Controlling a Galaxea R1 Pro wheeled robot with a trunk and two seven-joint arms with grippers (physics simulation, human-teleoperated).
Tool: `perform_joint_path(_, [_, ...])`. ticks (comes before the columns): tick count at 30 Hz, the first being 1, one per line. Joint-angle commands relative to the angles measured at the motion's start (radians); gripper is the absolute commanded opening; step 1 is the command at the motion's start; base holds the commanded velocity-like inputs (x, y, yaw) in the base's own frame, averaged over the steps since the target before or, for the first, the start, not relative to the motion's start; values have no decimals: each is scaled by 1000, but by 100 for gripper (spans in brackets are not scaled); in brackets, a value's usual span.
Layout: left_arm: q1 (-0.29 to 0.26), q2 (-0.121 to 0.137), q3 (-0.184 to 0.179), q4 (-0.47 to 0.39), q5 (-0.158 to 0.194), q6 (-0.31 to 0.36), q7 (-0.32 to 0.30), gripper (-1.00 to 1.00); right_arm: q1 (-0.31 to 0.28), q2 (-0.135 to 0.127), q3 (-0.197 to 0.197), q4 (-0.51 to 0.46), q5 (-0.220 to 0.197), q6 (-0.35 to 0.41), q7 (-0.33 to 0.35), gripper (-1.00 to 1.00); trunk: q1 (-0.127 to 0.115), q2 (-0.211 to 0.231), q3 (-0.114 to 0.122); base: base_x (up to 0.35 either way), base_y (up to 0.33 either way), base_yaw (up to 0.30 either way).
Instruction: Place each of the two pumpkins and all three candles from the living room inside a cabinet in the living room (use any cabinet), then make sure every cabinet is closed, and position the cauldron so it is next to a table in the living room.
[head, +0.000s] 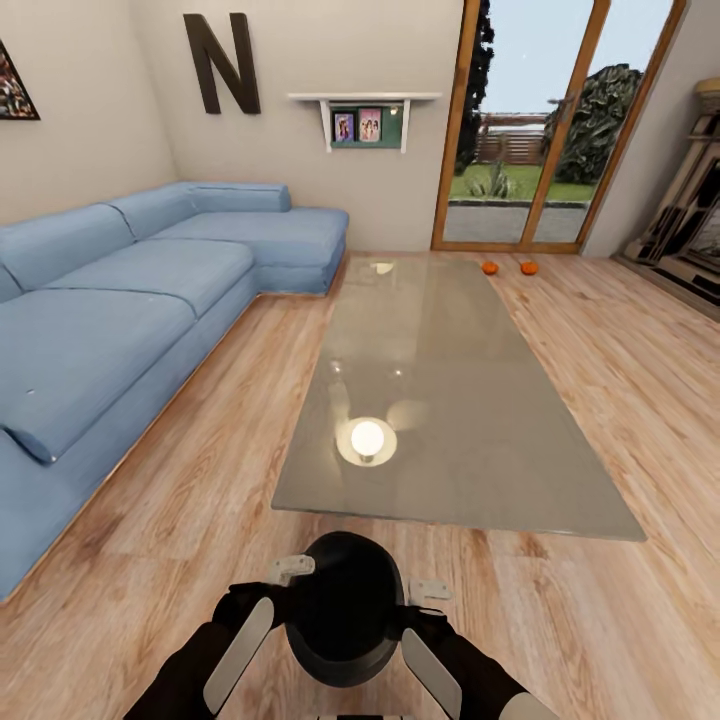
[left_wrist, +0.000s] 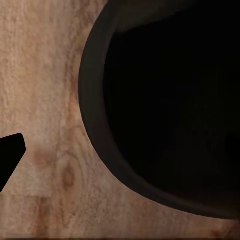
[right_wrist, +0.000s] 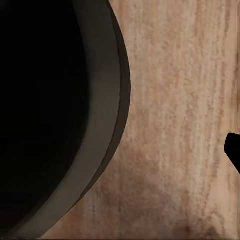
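both pincers flank cauldron (head: 343, 608) near table (head: 560, 500), jaw gaps unclear

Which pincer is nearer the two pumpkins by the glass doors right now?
Right, but only slightly. The pumpkins lie on the floor beyond the table's far right corner. The right pincer and the left pincer flank the cauldron at the table's near end.

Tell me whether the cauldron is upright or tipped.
Upright: the cauldron sits between both arms with its wide mouth facing up; the wrist views look down into its dark opening above the wooden floor.
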Motion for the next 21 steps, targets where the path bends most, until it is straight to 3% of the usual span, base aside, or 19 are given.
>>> perform_joint_path(1, [-1,0,-1,-1,11,2,10,100,-1,-1,5,-1,-6,3,-8,100,-4,7,2,0,0,0])
perform_joint_path(21, [-8,2,4,0,13,5,10,100,-1,0,5,-1,-6,3,-7,100,-81,147,65,-38,0,0])
